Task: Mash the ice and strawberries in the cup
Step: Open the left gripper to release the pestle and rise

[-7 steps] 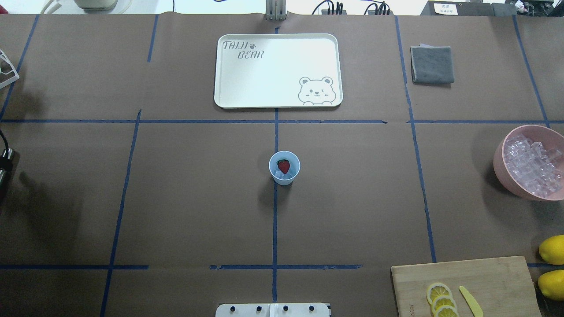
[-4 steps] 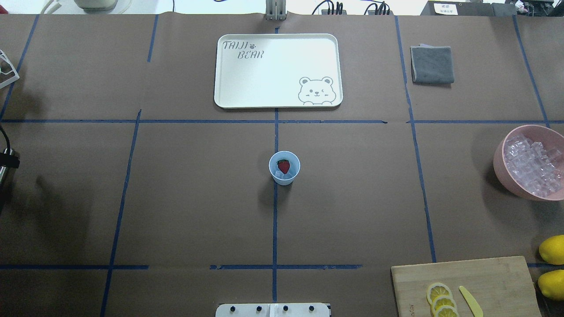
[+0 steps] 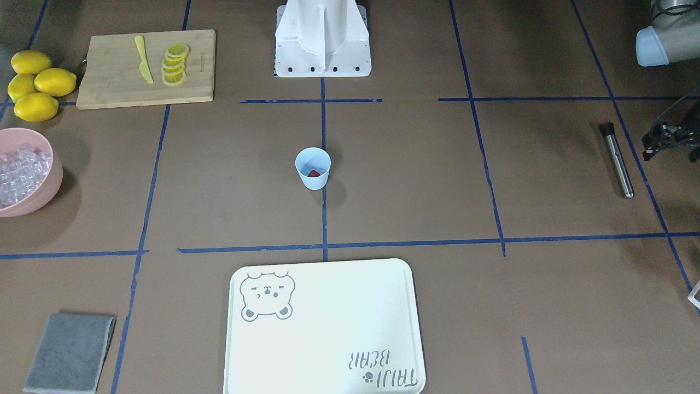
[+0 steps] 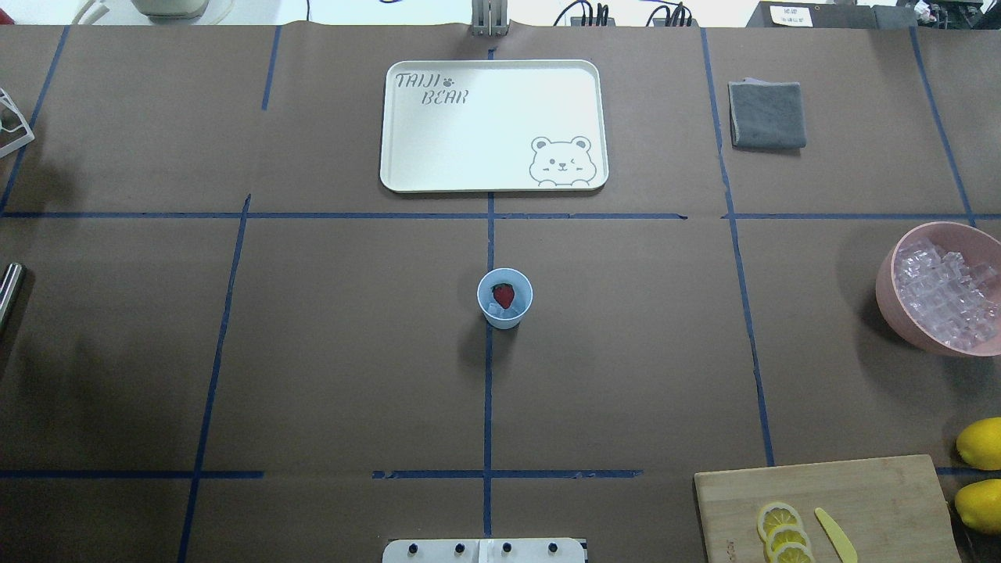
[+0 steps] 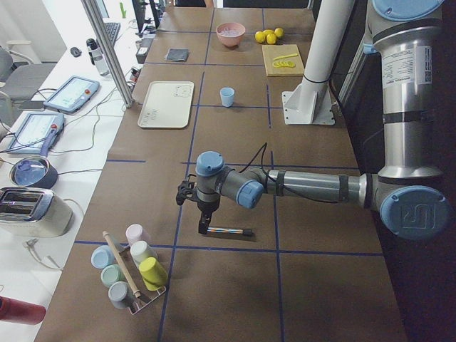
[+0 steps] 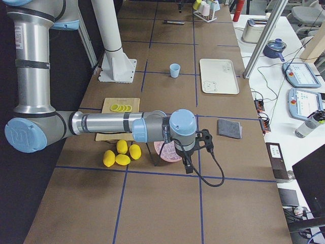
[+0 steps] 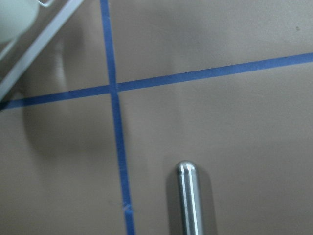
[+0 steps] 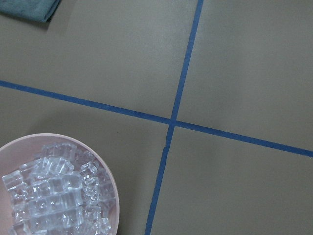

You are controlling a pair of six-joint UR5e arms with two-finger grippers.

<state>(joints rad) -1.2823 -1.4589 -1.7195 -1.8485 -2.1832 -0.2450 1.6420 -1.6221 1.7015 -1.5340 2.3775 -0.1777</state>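
Bearing "TAIJI BEAR" lettering — white tray (image 4: 493, 125), beyond the cup (image 4: 505, 320).

Brown paper tbl (image 4: 352, 352) w/ blue tape grid (image 4: 487, 391), white desk (image 5: 82, 167) beside

One blue cup (image 3: 313, 182) holds one strawberry (image 4: 504, 295) and a few ice cubes (image 4: 495, 311) (too jumbled to count). There are also one tray (image 4: 485, 125), one grey cloth (image 4: 767, 115), one pink bowl (image 4: 887, 289) heaped with more ice, one cutting board (image 4: 860, 493), one yellow knife (image 4: 835, 533) and one metal rod (image 3: 618, 161). Four lemons (image 3: 54, 81) and a row of overlapping lemon slices (image 3: 175, 64), hard to count, complete the set.
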